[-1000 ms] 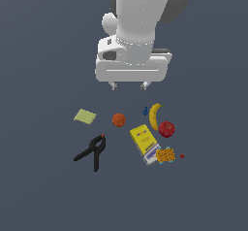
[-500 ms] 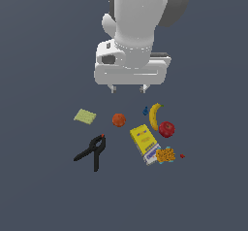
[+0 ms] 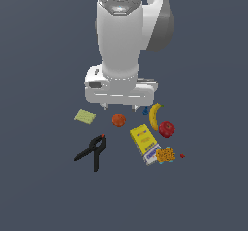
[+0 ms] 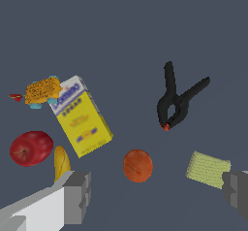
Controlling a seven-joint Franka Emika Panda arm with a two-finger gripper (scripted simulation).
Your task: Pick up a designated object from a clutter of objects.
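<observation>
Exterior view: my pincer (image 3: 122, 107) hangs above the grey surface (image 3: 43, 186), fingers spread wide, holding nothing. Black clamp (image 3: 92, 150) lies flat on the surface toward the exterior view's left, well apart from the other items, its two handles splayed away from the arm and its orange-red tips pointing toward the arm. Yellow-green sponge (image 3: 85, 116) sits near it, closer to the arm. Orange (image 3: 118, 120) lies between sponge and yellow box (image 3: 144, 140). Banana (image 3: 154, 115) and red apple (image 3: 166, 128) are side by side toward the exterior view's right. Orange-patterned box (image 3: 165, 155) rests at the yellow box's end; a tiny red bit (image 3: 182, 156) lies just beside it. Small blue bit (image 3: 145, 110) partly hidden under my hand.

Wrist view: both fingertips (image 4: 77, 196) frame the scene, far apart. Clamp (image 4: 178, 102) clear of everything, nothing touching it.
</observation>
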